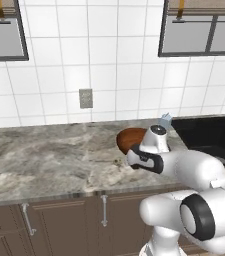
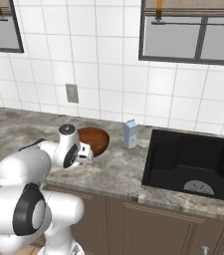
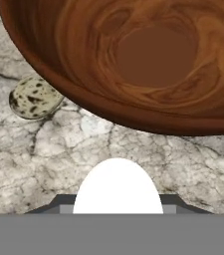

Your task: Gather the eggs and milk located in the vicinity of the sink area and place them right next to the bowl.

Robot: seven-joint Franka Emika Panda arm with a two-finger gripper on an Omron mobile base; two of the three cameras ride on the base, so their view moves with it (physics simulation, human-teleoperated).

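i've got the gripper [image 3: 117, 211] clamped on a white egg [image 3: 117, 187], which pokes up between the fingertips in the hand view, so that one's clearly in my grip and not on the counter [image 1: 44, 155]. i'm holding it low and just in front of the wooden bowl [image 3: 148, 60], which makes sense since the job wants the eggs beside the bowl, not in it. there's already a speckled egg [image 3: 33, 97] lying on the marble, tucked against the bowl's rim, so i'd guess that's the spot to aim near. from the right base view the hand sits right at the bowl's near edge, and the milk carton [image 2: 130, 133] stands upright on the counter between the bowl and the black sink [image 2: 193, 159], near the bowl though not touching it, so it may want a nudge closer. as for labels: nothing readable. the carton is pale blue and white with no text i can make out, and neither egg nor the bowl carries any marking.
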